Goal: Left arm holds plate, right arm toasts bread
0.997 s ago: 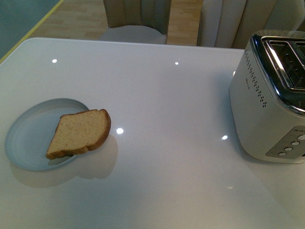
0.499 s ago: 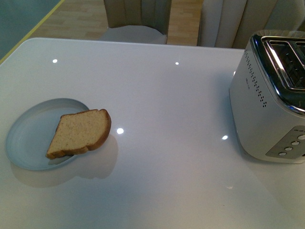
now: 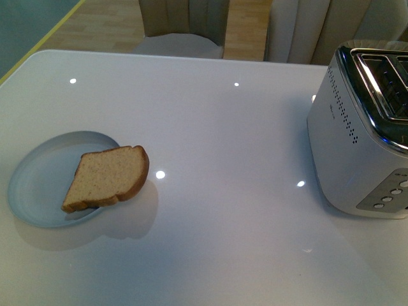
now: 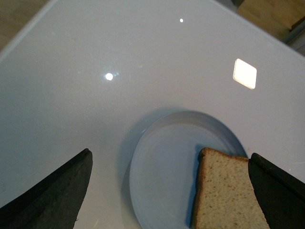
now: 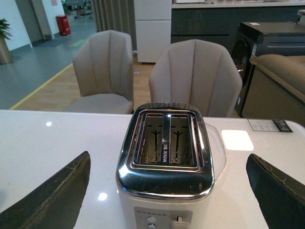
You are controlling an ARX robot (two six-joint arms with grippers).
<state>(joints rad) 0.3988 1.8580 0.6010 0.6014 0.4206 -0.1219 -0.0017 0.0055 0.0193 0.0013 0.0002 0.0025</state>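
A slice of brown bread point(image 3: 106, 178) lies on the right side of the pale blue plate point(image 3: 38, 182) at the table's left, its rounded top hanging over the rim. Neither arm shows in the front view. In the left wrist view my left gripper point(image 4: 171, 188) is open above the plate point(image 4: 162, 167), its dark fingers point(image 4: 52, 195) wide apart on either side of the plate and the bread point(image 4: 226, 193). In the right wrist view my right gripper point(image 5: 167, 191) is open and empty, its fingers point(image 5: 57, 188) spread on either side of the toaster point(image 5: 167, 167).
The silver two-slot toaster point(image 3: 363, 134) stands at the table's right edge, slots empty, buttons facing me. The white glossy table point(image 3: 223, 127) spreads between plate and toaster. Two beige chairs point(image 5: 195, 76) stand behind the far edge.
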